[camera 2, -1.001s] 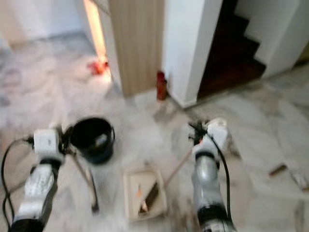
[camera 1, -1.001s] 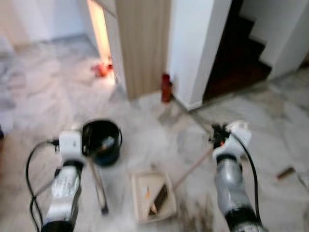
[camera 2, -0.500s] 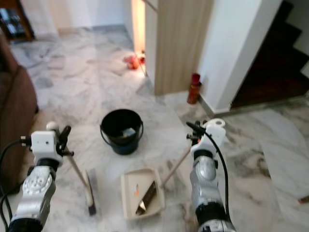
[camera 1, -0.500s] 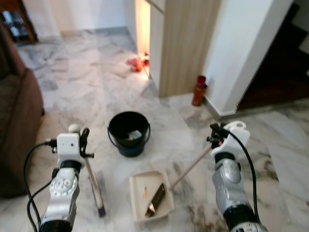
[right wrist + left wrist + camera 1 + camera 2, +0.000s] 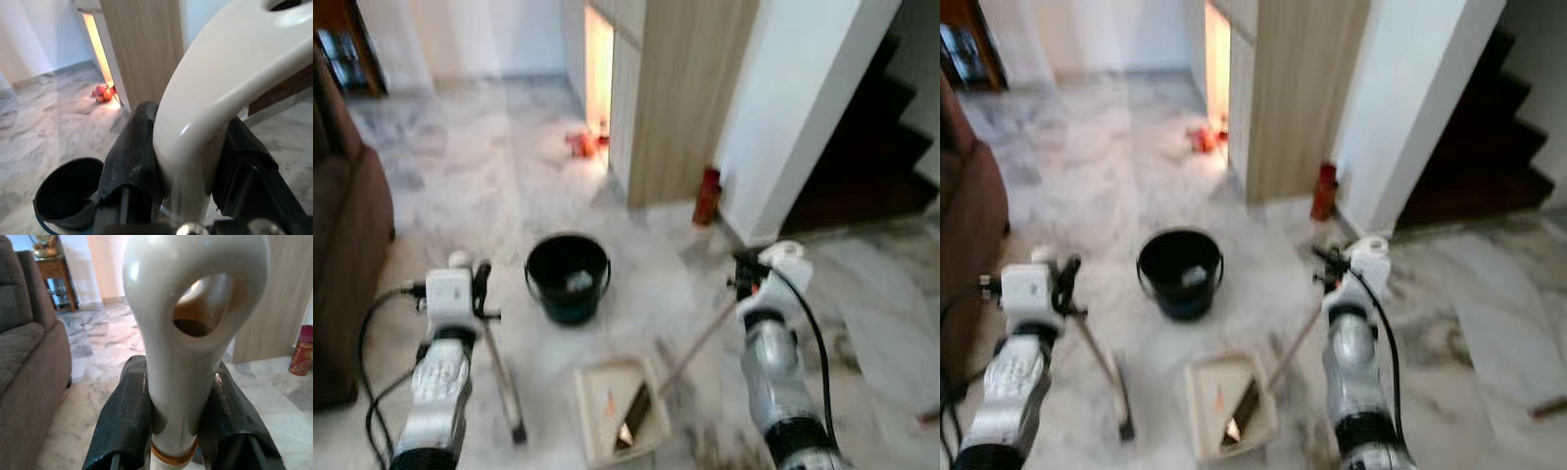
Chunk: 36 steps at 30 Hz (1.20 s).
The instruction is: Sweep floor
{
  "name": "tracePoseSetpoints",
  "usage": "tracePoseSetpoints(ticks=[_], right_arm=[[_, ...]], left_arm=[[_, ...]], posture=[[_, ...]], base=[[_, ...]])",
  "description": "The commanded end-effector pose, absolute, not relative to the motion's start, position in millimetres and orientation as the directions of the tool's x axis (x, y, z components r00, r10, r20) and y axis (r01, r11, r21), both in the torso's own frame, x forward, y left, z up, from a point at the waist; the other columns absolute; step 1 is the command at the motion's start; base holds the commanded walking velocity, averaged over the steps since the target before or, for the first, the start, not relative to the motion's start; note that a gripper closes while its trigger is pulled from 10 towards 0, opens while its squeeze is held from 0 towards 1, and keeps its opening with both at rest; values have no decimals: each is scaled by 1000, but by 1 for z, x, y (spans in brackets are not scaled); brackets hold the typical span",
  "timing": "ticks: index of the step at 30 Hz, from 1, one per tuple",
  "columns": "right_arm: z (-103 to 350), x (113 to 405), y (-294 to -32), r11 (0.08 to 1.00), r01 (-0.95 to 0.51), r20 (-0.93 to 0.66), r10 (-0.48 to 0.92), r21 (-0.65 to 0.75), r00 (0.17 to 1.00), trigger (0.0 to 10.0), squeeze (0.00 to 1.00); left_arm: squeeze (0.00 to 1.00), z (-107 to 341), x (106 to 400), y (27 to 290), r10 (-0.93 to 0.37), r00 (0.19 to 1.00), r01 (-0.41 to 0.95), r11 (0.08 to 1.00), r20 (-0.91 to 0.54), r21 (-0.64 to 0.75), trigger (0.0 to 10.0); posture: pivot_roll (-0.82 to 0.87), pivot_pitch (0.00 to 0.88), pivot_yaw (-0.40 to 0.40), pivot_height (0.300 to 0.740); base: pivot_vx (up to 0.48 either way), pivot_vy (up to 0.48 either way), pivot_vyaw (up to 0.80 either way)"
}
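Observation:
My left gripper (image 5: 473,291) is shut on the cream top of a broom handle (image 5: 188,333), which has a hole in its end. The broom's stick slants down to its dark brush head (image 5: 515,427) on the marble floor. My right gripper (image 5: 751,276) is shut on the cream handle (image 5: 215,93) of a long-handled dustpan (image 5: 595,394). The pan rests on the floor between my arms, with a dark piece and an orange bit inside. A black bucket (image 5: 568,278) stands just beyond the pan. Dark marble veining streaks the floor right of the pan.
A brown sofa (image 5: 342,255) stands at the left. Ahead are a wooden cabinet (image 5: 690,98), a white pillar (image 5: 798,108) and a red bottle (image 5: 706,196) at its foot. Dark stairs (image 5: 862,166) rise at the right. An orange thing (image 5: 579,144) lies by the lit gap.
The camera has swung, so the whole picture shifted and the sofa came into view. Both grippers keep their hold on the broom and the dustpan handle.

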State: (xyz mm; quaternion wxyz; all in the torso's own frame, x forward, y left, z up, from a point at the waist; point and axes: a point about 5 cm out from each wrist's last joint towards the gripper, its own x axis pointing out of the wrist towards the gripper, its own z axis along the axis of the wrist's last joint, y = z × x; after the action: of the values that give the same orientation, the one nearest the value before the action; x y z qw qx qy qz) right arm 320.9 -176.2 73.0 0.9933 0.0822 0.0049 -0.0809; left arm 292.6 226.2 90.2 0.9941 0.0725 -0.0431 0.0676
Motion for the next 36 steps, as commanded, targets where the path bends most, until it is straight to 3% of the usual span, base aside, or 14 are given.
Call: tracePoseSetpoints(ticks=[1,7,18,29,36], right_arm=[[84,327,-172,971,145,20,-151,190,988,10000,0],[85,328,-171,975,132,24,-139,181,990,10000,0],[85,328,-168,977,105,21,-111,185,994,10000,0],[85,329,-166,978,91,17,-96,189,995,10000,0],[85,330,-166,977,82,14,-86,195,996,10000,0]], left_arm=[[0,101,297,227,126,983,-147,977,137,153,10000],[0,101,297,227,130,982,-150,977,138,152,10000],[0,101,297,226,132,981,-153,977,140,150,10000],[0,102,298,226,135,981,-156,976,142,149,10000],[0,101,297,226,131,981,-152,977,146,150,10000]], posture=[[96,0,-34,740],[96,0,-36,740],[97,0,-40,740],[100,0,-44,740],[99,0,-43,740]], base=[[356,0,0],[356,0,0],[356,0,541],[354,0,0],[0,0,0]])
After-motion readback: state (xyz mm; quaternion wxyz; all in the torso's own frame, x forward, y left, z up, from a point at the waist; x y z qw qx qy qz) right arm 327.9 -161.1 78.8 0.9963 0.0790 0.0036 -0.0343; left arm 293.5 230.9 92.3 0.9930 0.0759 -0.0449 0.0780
